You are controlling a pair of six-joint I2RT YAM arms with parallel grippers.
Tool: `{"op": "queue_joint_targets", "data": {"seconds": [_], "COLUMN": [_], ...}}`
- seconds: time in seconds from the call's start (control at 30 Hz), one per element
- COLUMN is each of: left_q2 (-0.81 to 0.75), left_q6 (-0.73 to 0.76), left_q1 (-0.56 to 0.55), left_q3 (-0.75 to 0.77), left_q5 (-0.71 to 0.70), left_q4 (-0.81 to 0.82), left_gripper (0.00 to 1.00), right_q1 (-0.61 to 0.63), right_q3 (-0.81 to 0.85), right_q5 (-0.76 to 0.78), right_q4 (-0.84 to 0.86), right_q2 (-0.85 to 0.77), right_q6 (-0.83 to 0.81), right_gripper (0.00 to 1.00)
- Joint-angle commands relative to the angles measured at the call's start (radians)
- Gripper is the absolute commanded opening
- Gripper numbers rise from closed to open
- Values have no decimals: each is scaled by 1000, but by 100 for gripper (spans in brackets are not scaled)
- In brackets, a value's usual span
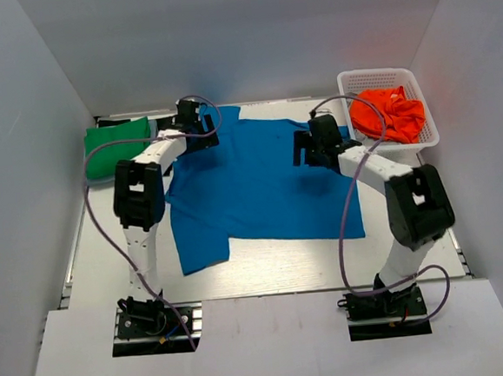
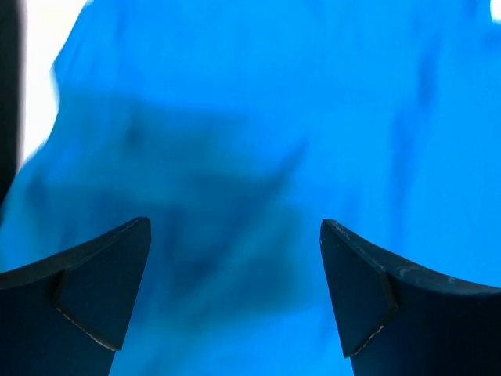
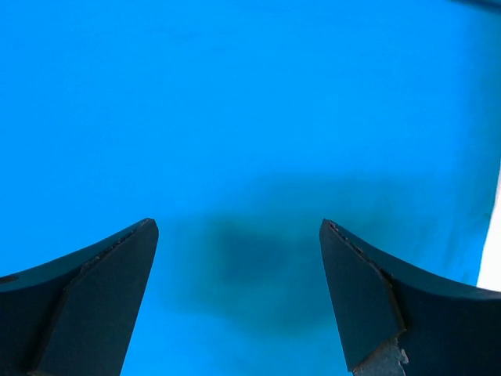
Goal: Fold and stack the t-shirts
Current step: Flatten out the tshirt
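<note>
A bright blue t-shirt (image 1: 251, 184) lies spread flat across the middle of the table, one sleeve reaching toward the near left. My left gripper (image 1: 192, 123) hovers over its far left corner, jaws wide apart with only blue cloth (image 2: 235, 157) below them. Over the shirt's right edge, my right gripper (image 1: 313, 144) is open too, and flat blue fabric (image 3: 235, 117) fills its view. A folded green t-shirt (image 1: 116, 146) rests at the far left. An orange t-shirt (image 1: 389, 113) sits crumpled in the white basket (image 1: 422, 140).
The white mesh basket stands at the far right corner of the table. Grey walls enclose the left, back and right sides. A white strip (image 1: 272, 343) covers the near edge around both arm bases.
</note>
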Motion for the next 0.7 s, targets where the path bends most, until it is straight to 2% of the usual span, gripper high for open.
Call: {"op": "queue_joint_targets", "data": {"seconds": [0.0,0.03,0.07,0.1,0.13,0.2,0.23,0.27,0.4,0.53,0.67], "left_q2": [-285,-398,-456,-516,-571,-736,-792,-911,-1153,-1227,-1207], "left_q6": [-45,-86,-113,-141,-170,-293,-340,-430,-592,-690,-686], "left_q1": [-5,-5,-5,-5,-5,-5,-5,-5,-5,4,16], "left_q3": [-127,-238,-299,-421,-478,-648,-710,-840,-1060,-1112,-1126], "left_q5": [-28,-61,-84,-106,-170,-248,-294,-304,-360,-410,-404], "left_q4": [-44,-44,-55,-68,-85,-168,-194,-225,-301,-398,-368], "left_gripper": [99,99,99,99,99,99,99,99,99,99,99], "right_q1": [111,163,183,247,308,370,463,494,692,823,925], "right_q3": [-91,-105,-117,-151,-160,-165,-158,-123,-12,86,172], "right_q5": [-96,-134,-146,-175,-200,-221,-209,-214,-211,-183,-143], "right_q4": [93,91,94,107,108,110,108,102,105,122,127], "right_q2": [-184,-235,-251,-262,-280,-279,-265,-247,-124,6,146], "right_q6": [-155,-171,-191,-208,-234,-255,-264,-271,-297,-312,-329], "right_gripper": [90,90,90,90,90,90,90,90,90,90,88]}}
